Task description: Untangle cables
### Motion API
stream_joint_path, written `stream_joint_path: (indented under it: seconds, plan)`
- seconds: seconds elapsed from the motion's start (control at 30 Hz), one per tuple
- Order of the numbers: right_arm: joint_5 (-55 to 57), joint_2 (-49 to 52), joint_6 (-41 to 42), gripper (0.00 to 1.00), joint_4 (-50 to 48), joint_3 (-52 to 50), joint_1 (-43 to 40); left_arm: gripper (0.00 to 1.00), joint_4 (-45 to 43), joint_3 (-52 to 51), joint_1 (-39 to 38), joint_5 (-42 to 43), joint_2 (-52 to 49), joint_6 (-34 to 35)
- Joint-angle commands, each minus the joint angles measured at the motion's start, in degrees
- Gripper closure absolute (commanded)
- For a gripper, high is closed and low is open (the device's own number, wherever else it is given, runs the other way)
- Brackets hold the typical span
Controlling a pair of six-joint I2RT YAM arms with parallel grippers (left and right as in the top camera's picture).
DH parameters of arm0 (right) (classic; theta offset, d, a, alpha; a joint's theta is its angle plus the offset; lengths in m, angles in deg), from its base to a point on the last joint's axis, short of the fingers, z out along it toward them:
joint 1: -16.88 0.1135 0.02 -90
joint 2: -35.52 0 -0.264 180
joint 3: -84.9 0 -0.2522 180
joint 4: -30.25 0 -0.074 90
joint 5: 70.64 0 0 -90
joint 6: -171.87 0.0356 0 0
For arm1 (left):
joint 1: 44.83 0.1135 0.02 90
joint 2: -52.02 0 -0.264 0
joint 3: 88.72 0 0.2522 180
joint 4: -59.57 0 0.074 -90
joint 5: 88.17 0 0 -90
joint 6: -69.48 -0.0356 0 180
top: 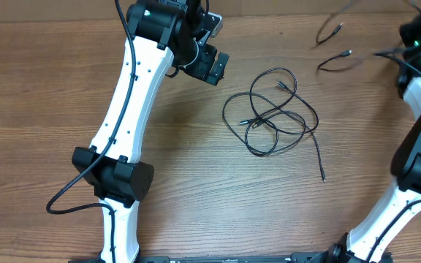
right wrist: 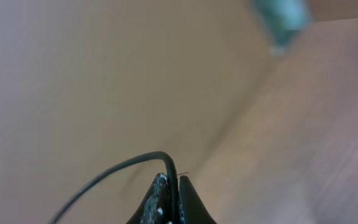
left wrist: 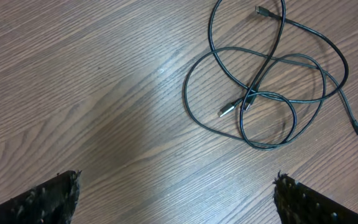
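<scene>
A loose tangle of thin black cables [top: 272, 109] lies on the wooden table at the middle, with one end trailing to the front right [top: 321, 175]. My left gripper [top: 212, 66] hangs open to the left of it. In the left wrist view the tangle [left wrist: 272, 81] is at the upper right, well clear of the wide-apart fingertips [left wrist: 48, 202]. My right gripper [top: 415, 38] is raised at the far right, shut on one cable [right wrist: 117, 169] that bends out of the jaws. That cable's plug ends [top: 338, 57] lie on the table.
The left arm's white links [top: 126, 109] stretch across the left half of the table. The right arm [top: 415, 146] stands along the right edge. A cardboard-coloured wall fills most of the right wrist view.
</scene>
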Motion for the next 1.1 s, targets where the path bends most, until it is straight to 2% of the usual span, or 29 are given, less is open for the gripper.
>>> stream_joint_path:
  seconds: [0.0,0.13,0.17,0.2,0.23,0.27,0.33,0.37,0.53,0.57,0.67,0.9,1.07]
  plan:
    - [2.54,2.27,-0.04,0.96,-1.64,1.16,-5.09,0.00,-0.09,0.74,-0.11,0.07,-0.20,0.37]
    - [2.47,4.96,-0.04,0.96,-1.57,1.16,-10.58,0.00,-0.09,0.74,-0.11,0.07,-0.20,0.37]
    - [2.40,5.60,-0.02,0.94,-1.55,1.16,-12.09,0.00,-0.09,0.74,-0.11,0.07,-0.20,0.37]
    - [2.01,5.88,-0.04,0.81,-1.46,1.16,-13.11,0.00,-0.09,0.74,-0.11,0.07,-0.20,0.37]
    - [1.14,6.19,-0.04,0.49,-1.55,1.16,-14.56,0.00,-0.09,0.74,-0.11,0.07,-0.20,0.37]
    - [0.02,6.19,-0.07,0.33,-1.51,1.16,-15.61,0.00,-0.09,0.74,-0.11,0.07,-0.20,0.37]
    - [-2.71,6.19,-0.72,0.08,-1.88,1.16,-17.09,0.00,-0.09,0.74,-0.11,0.07,-0.20,0.37]
    - [-5.01,6.19,-1.84,0.00,-2.40,1.16,-17.79,0.00,-0.09,0.74,-0.11,0.07,-0.20,0.37]
    - [-17.88,6.16,-4.42,0.00,-2.97,1.18,-20.72,0.00,-0.09,0.74,-0.11,0.04,-0.20,0.37]
    - [-22.23,6.16,-4.42,0.00,-1.90,1.18,-21.42,0.00,-0.09,0.74,-0.11,0.04,-0.20,0.35]
    - [-25.88,6.16,-6.51,0.00,2.75,1.18,-21.75,0.00,-0.09,0.74,-0.11,0.04,-0.20,0.37]
    - [-26.03,6.12,-26.95,0.00,16.52,1.18,-20.33,0.00,-0.09,0.74,-0.11,0.04,-0.20,0.37]
    - [-26.01,4.74,-37.35,0.00,24.85,1.18,-20.09,0.00,-0.09,0.74,-0.11,0.04,-0.20,0.35]
